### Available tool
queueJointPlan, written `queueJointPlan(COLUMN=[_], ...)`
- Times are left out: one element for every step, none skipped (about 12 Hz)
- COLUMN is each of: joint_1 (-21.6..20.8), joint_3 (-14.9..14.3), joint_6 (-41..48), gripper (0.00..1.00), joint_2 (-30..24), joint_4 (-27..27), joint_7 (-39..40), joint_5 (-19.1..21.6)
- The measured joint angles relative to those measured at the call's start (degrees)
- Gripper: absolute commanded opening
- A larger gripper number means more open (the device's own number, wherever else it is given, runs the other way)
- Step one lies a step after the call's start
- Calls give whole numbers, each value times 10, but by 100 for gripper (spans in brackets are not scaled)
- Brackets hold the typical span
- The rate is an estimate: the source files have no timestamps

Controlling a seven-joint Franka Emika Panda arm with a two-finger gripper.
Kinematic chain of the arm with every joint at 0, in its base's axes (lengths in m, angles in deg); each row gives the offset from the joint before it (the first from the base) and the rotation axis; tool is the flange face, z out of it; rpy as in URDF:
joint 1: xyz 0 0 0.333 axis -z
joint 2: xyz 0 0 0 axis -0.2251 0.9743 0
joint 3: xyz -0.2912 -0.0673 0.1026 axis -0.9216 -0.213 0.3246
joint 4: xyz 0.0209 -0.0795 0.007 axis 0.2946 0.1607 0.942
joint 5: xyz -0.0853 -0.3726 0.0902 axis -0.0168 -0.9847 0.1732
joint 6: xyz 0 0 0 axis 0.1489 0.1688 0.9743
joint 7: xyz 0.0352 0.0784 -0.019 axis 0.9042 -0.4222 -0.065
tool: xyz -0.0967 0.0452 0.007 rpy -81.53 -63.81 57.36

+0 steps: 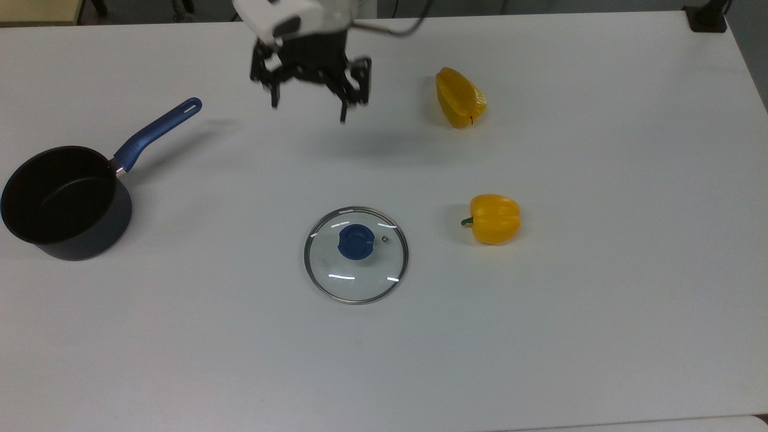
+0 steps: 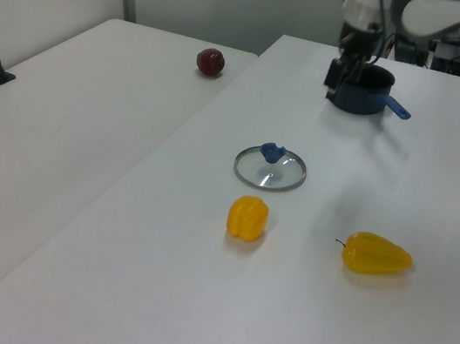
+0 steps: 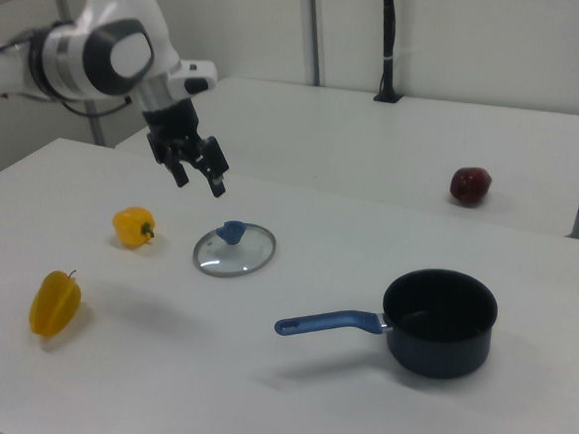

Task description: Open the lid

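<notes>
I'm holding the gripper (image 1: 309, 113) open and empty, high above the table, away from the glass lid (image 1: 356, 255) lying flat on it.

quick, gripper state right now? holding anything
Gripper: open, holding nothing, raised above the table. The lid lies flat on the table, apart from it.

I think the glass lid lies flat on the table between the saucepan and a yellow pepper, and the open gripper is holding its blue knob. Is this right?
Not quite. The gripper holds nothing: in the top view it hangs open, well away from the blue knob. The rest is right: the lid lies flat on the table between the saucepan and the yellow pepper.
</notes>
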State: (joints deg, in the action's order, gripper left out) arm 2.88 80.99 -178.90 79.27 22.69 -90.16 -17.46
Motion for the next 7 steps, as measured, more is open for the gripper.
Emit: queueJointPlan(joint_1=[10,18,22,25,32,38,42], joint_3=[-1,-3,-5,-6,-7,-8,-9], joint_6=[45,88,132,156,178,187,192], gripper=[100,100,100,100,100,100,100], joint_2=[-28,-53,-75,-86,-99,-105,-107], joint_4=[0,1,2,3,4,5,5], joint_7=[29,44,48,51,56,67,75], joint_5=[20,30,32,33,33,33,33])
